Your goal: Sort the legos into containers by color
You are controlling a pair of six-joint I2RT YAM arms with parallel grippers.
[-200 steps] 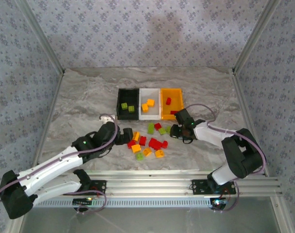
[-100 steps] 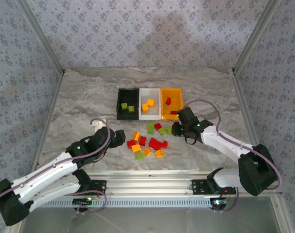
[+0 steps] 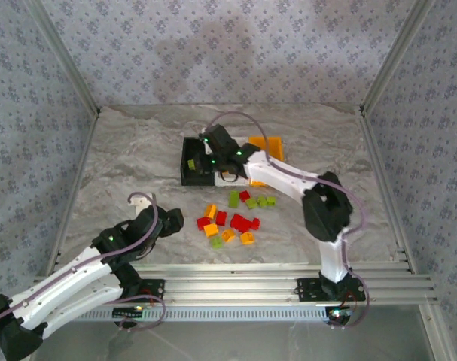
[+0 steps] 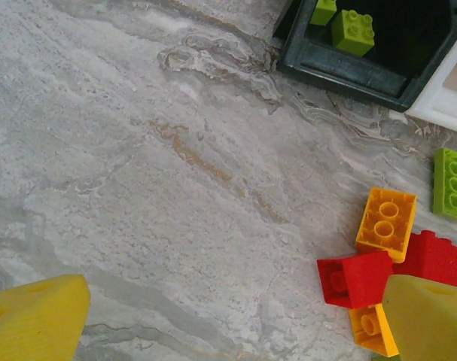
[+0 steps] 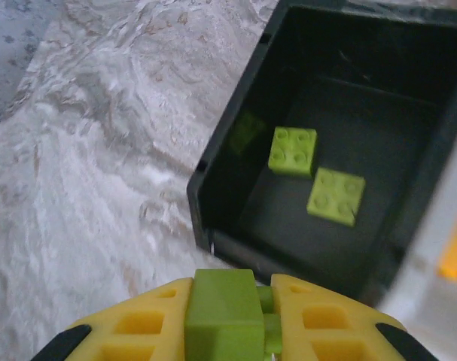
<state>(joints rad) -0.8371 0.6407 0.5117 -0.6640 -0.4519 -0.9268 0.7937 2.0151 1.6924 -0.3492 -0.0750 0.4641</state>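
While the green lego (image 5: 222, 308) is pinched in the closed right fingers (image 5: 318, 320) at the rim of the black bin (image 5: 226, 162), upper centre of frame, it should be centred over the bin before release, with the left fingers (image 4: 32, 320) spread wide, empty.

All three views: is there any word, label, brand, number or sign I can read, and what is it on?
No readable text in any view.
Legos: no legible embossing on the studs.
Black bin: no label.
Table and walls: only pattern, no lettering.
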